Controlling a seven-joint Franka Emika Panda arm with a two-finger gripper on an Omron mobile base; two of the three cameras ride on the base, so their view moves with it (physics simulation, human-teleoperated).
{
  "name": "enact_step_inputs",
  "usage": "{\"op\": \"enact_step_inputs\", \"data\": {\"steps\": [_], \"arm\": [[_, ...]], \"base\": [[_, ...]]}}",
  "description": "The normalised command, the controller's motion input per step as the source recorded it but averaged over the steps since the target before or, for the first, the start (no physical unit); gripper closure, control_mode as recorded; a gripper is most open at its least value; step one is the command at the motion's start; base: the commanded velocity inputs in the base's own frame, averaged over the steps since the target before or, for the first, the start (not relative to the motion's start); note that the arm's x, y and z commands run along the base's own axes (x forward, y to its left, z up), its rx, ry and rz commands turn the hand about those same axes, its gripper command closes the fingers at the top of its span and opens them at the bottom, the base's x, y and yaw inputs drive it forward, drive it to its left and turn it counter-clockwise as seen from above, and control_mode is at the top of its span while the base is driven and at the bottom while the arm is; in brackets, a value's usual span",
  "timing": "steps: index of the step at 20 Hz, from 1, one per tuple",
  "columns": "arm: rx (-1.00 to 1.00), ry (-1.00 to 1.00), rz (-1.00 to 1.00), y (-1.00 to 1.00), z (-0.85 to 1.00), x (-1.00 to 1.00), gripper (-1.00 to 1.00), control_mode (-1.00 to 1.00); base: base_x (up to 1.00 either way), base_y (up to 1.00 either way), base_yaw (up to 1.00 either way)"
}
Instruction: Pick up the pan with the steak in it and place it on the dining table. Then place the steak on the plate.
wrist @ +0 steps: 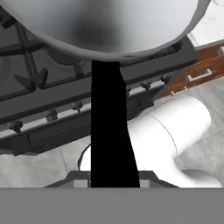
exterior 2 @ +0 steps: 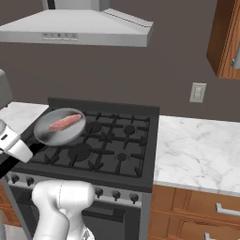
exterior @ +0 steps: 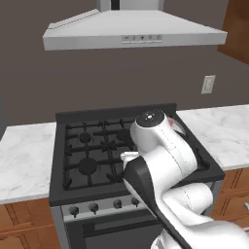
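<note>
Gripping the black handle, the hand holds the pan raised above the stove; the steak lies inside.

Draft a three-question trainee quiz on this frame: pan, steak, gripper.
1. True or false: the small oblong pinkish-red steak lies inside the round grey metal frying pan.
2. The pan is: A) resting flat on a burner, B) lifted above the black gas stove, C) on the white marble counter.
3. What part of the pan is the gripper shut on?

Key: 1 true; 2 B; 3 its long black handle.
</note>
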Motion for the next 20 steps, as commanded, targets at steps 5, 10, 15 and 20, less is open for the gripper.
{"op": "enact_step_inputs", "data": {"steps": [5, 10, 15, 20], "arm": [[0.0, 0.0, 0.0, 0.01, 0.08, -0.22, 1.0, -1.0], [0.0, 0.0, 0.0, 0.0, 0.0, 0.0, 1.0, -1.0], [0.0, 0.0, 0.0, 0.0, 0.0, -0.01, 1.0, 1.0], [0.0, 0.0, 0.0, 0.0, 0.0, 0.0, 1.0, 1.0]], "base": [[0.0, 0.0, 0.0], [0.0, 0.0, 0.0], [-0.19, 0.04, 0.03], [-0.31, 0.0, 0.42]]}}
